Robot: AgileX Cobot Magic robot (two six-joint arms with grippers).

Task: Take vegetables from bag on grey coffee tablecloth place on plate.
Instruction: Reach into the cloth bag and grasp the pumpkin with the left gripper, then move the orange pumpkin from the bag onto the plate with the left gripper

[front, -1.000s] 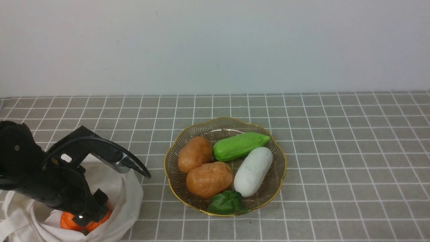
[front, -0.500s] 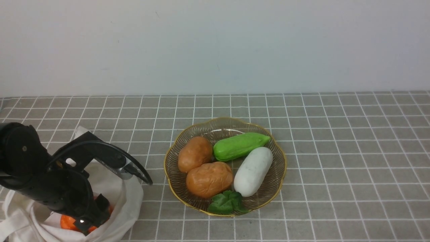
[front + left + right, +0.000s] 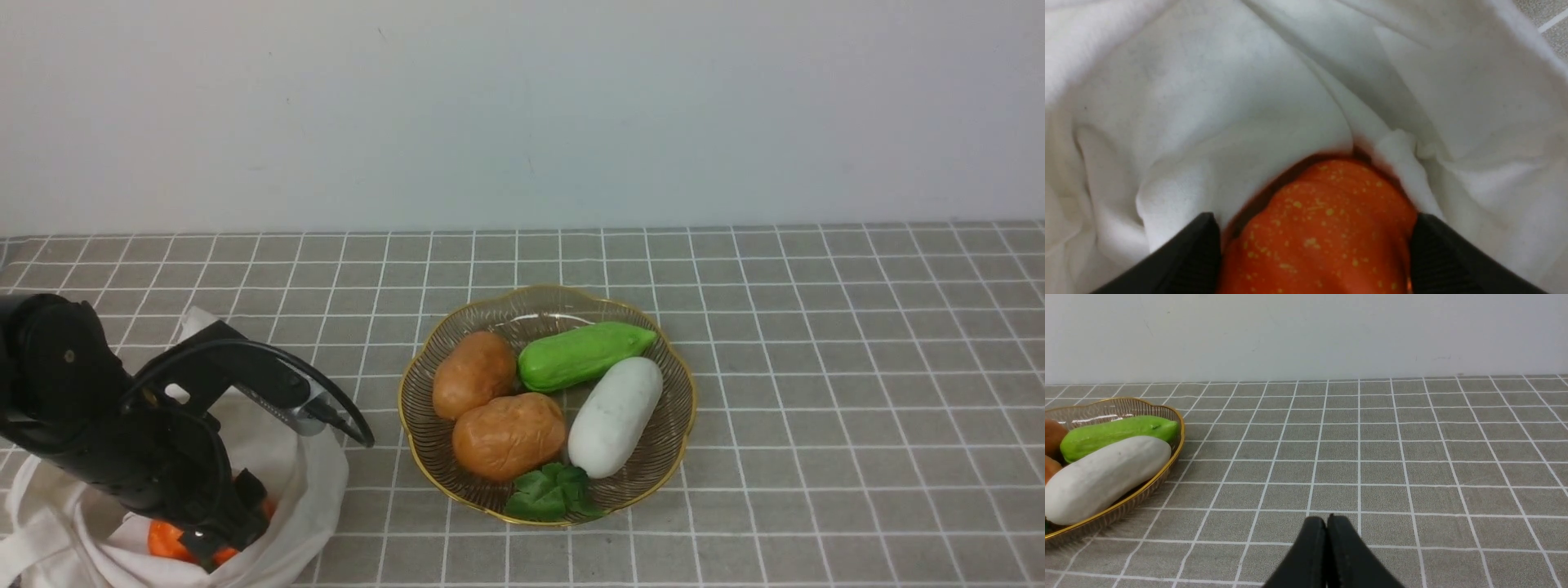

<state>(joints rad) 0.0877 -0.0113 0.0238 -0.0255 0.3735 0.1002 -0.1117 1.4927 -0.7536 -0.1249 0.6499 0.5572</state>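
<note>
Soft, even bright light, faint shadows, slight blur in left wrist view.

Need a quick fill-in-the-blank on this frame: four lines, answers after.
1. The pumpkin sits inside the white ___, between the left gripper's jaws.
2. The plate holds ___ brown potatoes.
3. The right gripper's jaws are ___.
4. The white radish lies beside the ___ cucumber.
Missing words: bag; two; shut; green.

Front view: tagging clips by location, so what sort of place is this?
Likely a staged tabletop test setup: gridded tablecloth against a bare wall, amber glass plate, cloth tote bag.
</note>
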